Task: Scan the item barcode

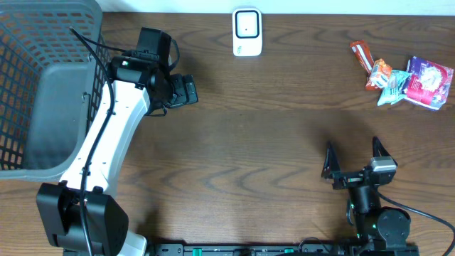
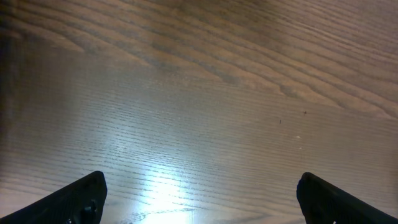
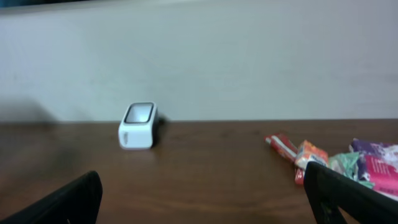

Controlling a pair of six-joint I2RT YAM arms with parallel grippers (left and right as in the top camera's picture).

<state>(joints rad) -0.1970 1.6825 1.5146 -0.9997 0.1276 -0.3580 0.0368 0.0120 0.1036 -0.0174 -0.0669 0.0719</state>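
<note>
Overhead view: grey mesh basket (image 1: 21,78) sits far left, just its grey floor showing. Left gripper (image 1: 188,91) and right gripper (image 1: 352,151) both have jaws spread wide apart.

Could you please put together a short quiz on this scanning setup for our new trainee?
1. True or false: the right gripper is shut on an item.
2. What stands at the far edge of the table, between the basket and the snack packets? A) white scanner B) mug C) bottle
3. Fill in: the snack packets lie nearer the ___ arm.
Key: 1 false, its fingers stand open and empty; 2 A; 3 right.
</note>
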